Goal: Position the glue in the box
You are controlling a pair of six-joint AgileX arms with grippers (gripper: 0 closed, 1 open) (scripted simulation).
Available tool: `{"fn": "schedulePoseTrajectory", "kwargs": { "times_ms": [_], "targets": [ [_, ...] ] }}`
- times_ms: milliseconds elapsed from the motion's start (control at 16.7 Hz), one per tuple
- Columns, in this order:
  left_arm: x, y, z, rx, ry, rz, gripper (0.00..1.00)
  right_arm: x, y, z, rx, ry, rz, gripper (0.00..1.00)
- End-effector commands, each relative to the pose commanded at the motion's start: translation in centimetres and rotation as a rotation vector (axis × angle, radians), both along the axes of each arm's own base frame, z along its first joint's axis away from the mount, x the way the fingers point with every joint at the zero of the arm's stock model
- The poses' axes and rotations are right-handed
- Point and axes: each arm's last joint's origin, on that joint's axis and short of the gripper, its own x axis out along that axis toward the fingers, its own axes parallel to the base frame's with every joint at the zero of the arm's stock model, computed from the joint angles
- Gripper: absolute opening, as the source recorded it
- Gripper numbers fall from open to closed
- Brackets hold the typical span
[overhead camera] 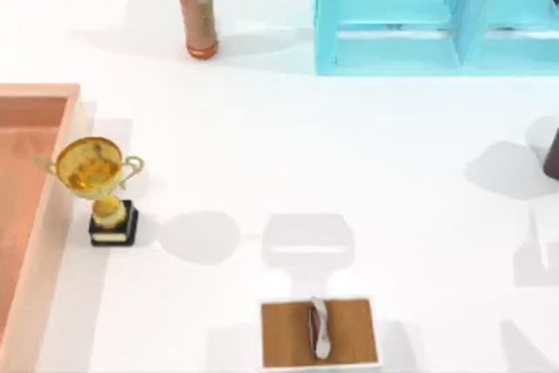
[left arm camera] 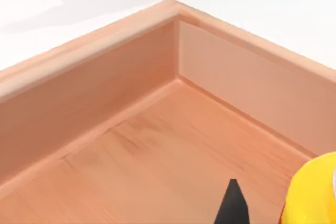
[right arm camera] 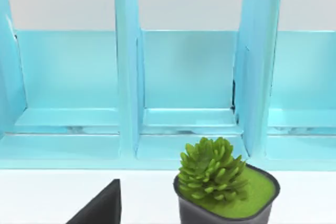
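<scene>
My top camera looked down at a slant on the table [overhead camera: 349, 155]. My left wrist camera sat close inside the box [left arm camera: 105, 93]. My right wrist camera faced the shelf unit [right arm camera: 126, 77], shared with the top view.

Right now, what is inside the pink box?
In the left wrist view the box shows a bare wooden floor, with the yellow glue at the edge beside a dark claw finger. Whether the glue rests on the floor cannot be seen.

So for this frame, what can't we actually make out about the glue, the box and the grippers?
- Glue: cut off by the left wrist view's edge; nozzle and label unseen, so whether it rests on the box floor is unclear.
- Left gripper: one dark fingertip visible; grip unclear.
- Box: cropped by the top view's left edge.
- Right gripper: one dark fingertip visible.
</scene>
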Motion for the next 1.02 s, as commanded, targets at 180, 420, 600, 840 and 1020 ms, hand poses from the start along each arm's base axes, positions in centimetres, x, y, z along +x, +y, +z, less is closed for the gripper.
{"fn": "schedulePoseTrajectory", "kwargs": {
  "times_ms": [180, 420, 600, 840, 1020],
  "targets": [
    [0.61, -0.64, -0.46, -0.004, -0.007, 0.000, 0.00, 0.00, 0.00, 0.00, 0.000, 0.000, 0.000, 1.00],
    [0.86, -1.01, -0.68, -0.010, -0.008, -0.001, 0.00, 0.00, 0.00, 0.00, 0.000, 0.000, 0.000, 1.00],
    [0.86, -1.01, -0.68, -0.010, -0.008, -0.001, 0.00, 0.00, 0.00, 0.00, 0.000, 0.000, 0.000, 1.00],
    [0.86, -1.01, -0.68, -0.010, -0.008, -0.001, 0.30, 0.00, 0.00, 0.00, 0.000, 0.000, 0.000, 1.00],
    [0.86, -1.01, -0.68, -0.010, -0.008, -0.001, 0.53, 0.00, 0.00, 0.00, 0.000, 0.000, 0.000, 1.00]
  ]
}}
